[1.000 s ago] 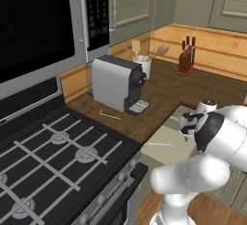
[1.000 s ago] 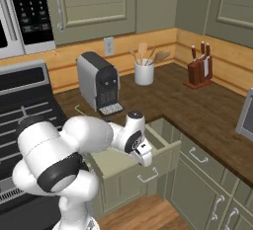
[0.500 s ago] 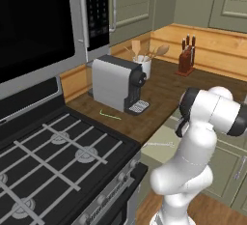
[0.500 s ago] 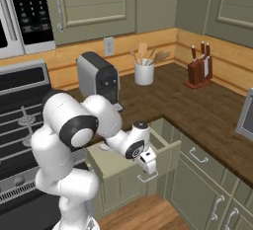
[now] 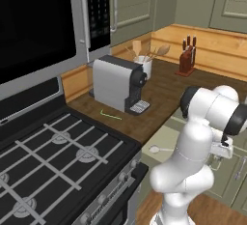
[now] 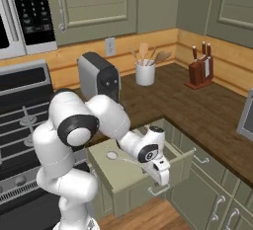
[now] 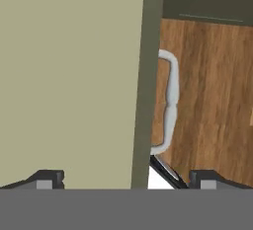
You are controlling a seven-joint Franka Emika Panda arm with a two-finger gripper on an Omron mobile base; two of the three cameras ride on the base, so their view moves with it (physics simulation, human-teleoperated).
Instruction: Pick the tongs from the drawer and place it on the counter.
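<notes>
- My end effector hangs over the front edge of the drawer, and it points down toward the floor.
- In the hand view my two fingertips stand far apart, one on each side of the drawer's front panel, and nothing is between them; the end effector is wide and it holds nothing.
- In the same view I look down along the pale inside of the drawer, its thin olive front wall and the silver handle that curves out over the wooden floor.
- The drawer is pulled out from the cabinets below the surface, and its inside is open from above.
- The tongs lie flat on the drawer bottom, with the round head toward the stove side and the thin handle running toward my wrist.
- In the left base view the tongs show as a small white piece in the drawer, just beside my forearm.
- The surface carries a coffee machine, a white utensil holder and a knife block; these stand near the backsplash, and the dark wood near the front edge is bare.
- A thin green line lies on the surface in front of the coffee machine.
- The stove borders the surface on the left.
</notes>
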